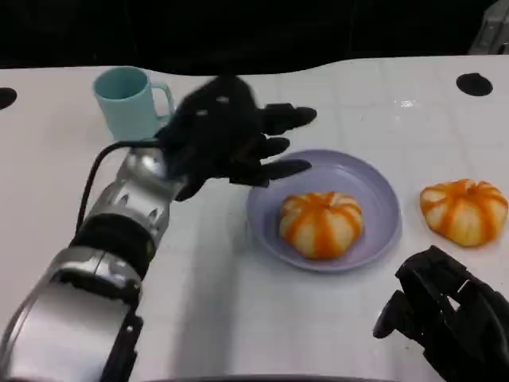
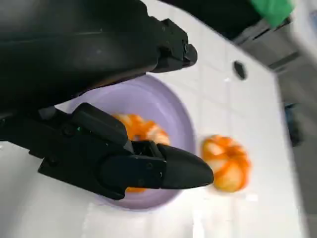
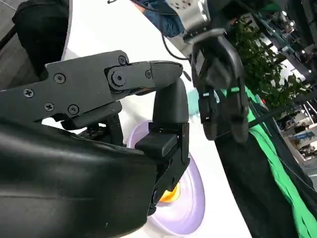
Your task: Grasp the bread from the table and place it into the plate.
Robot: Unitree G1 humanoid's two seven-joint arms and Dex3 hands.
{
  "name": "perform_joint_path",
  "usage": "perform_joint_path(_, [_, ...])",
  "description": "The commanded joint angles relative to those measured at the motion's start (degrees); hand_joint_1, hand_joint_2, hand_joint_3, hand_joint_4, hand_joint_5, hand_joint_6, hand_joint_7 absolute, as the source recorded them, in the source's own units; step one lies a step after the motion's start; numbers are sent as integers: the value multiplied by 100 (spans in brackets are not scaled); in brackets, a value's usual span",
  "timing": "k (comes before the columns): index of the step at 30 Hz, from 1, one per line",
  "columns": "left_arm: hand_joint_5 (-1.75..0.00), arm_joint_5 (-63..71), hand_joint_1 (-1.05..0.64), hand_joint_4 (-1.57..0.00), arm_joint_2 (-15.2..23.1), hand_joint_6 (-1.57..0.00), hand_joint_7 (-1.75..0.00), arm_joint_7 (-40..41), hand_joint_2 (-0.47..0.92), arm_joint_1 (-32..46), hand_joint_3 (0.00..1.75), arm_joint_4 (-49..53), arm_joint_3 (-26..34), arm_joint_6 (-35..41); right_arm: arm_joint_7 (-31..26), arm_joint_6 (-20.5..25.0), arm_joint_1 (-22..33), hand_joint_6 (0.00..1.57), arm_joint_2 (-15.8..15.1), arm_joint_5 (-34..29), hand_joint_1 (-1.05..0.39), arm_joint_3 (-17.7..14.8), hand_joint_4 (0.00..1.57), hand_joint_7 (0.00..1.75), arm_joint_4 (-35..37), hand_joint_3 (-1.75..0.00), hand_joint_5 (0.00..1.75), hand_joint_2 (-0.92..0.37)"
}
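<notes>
In the head view the left hand [image 1: 231, 139] is hovering empty, fingers spread, at the plate's [image 1: 374, 187] ten o'clock rim, one bread [image 1: 320, 224] sitting inside, while another bread [image 1: 464, 210] is lying at three o'clock beyond the empty, loosely curled right hand [image 1: 445, 318]; the left wrist view is showing those fingers [image 2: 163, 171] over the plate [image 2: 168, 106], risking a nudge.

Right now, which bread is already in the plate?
The left bread, lying in the lavender plate beside the left hand. The other bread sits on the bare table right of the plate, beyond the right hand.
</notes>
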Motion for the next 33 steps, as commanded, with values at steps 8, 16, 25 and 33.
perform_joint_path(8, [-104, -2390, -63, -25, -154, -48, -14, -260, 92, 1997, 28, -3178, 1323, 2456, -56, 71, -58, 58, -45, 71, -51, -63, 64, 151, -28, -17, 175, -92])
perform_joint_path(16, [-143, -3622, -57, -39, -638, -42, -86, 380, 92, 3372, 27, -5129, 1715, 3574, 23, 39, -103, 57, -82, 74, -51, -79, 63, 151, 29, -18, 175, -92])
perform_joint_path(25, [-174, -4449, -57, -66, -900, -56, -148, 1406, 92, 4597, 41, -6693, 1905, 4497, -43, 66, -104, 57, -59, 42, -51, -71, 64, 151, 6, -19, 175, -92])
perform_joint_path(33, [-175, -4677, -55, -82, -993, -58, -174, 1847, 92, 5588, 47, -7458, 1767, 4734, -60, 65, -88, 55, -84, -2, -51, -54, 63, 151, -46, -22, 175, -92])
